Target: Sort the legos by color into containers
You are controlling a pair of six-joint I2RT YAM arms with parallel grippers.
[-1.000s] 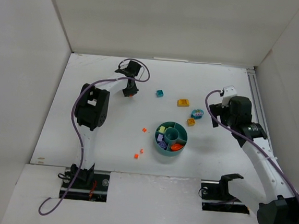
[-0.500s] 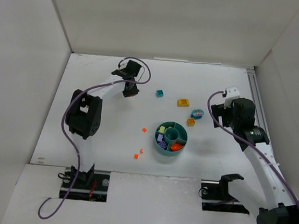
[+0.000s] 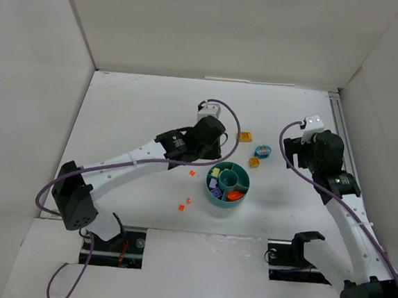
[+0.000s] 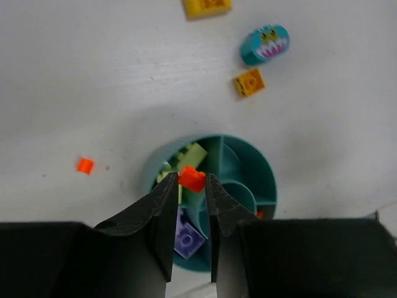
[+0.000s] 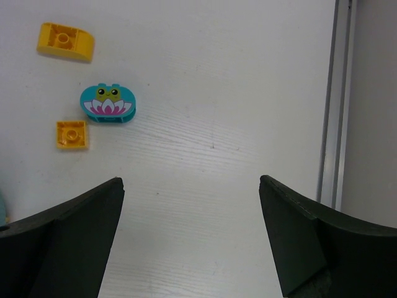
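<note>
At the far-left rim of the teal dish (image 4: 257, 155), an orange brick (image 4: 192, 179) is pinched by the left gripper (image 4: 191, 181), probably to be shifted to the near-right orange wedge (image 3: 237, 196) and dropped, while the right gripper (image 5: 191, 186) is held wide open.

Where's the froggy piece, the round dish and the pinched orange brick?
frog piece (image 5: 107, 102), right wrist view, its face.
dish (image 4: 267, 169), left wrist view, right rim.
orange brick (image 4: 192, 179), left wrist view, its middle.

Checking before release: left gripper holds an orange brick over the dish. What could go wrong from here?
1. The orange brick in the left gripper appears to hang over the lime green bricks; released here, it likely lands in the wrong section of the dish.
2. It is pinched only at the fingertips, so it may slip early.
</note>
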